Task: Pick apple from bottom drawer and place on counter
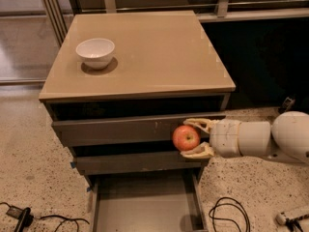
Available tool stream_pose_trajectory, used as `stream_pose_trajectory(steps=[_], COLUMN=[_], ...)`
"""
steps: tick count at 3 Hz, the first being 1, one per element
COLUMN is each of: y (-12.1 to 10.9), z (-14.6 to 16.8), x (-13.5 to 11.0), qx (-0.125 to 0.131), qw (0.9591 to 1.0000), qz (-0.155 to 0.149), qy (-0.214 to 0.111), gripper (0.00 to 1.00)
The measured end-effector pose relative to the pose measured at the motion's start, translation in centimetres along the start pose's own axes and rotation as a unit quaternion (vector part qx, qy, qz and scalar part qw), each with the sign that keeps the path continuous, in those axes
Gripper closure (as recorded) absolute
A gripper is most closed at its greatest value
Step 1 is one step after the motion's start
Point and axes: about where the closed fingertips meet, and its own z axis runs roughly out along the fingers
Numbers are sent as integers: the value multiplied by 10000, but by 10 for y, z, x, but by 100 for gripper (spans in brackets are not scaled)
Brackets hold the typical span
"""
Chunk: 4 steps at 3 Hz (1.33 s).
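My gripper (189,138) is shut on the red-orange apple (186,137) and holds it in the air in front of the upper drawers, to the right of the cabinet's middle. Its white arm (260,139) reaches in from the right. The bottom drawer (145,204) is pulled open below the apple, its flat grey floor bare. The tan counter (154,47) lies above and behind the apple.
A white bowl (95,52) stands on the counter's left rear part. Two upper drawers (120,129) are closed. Black cables (229,214) lie on the speckled floor at the right and lower left. A dark wall and railing stand behind.
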Motion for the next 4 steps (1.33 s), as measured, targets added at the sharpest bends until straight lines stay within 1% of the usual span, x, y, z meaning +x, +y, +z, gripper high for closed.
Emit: stream_pose_trajectory(steps=[1,2,3,4], y=[-36,-36,-36,-77], z=[-32,-32,-31,-33], x=[-38,-38,-44,-68], qx=[-125,-125,-73,-67], qw=[9990,9990,9988,9979], qz=[-159,-159,-225,-569], qy=[410,410,430,299], gripper=[100,100,100,100])
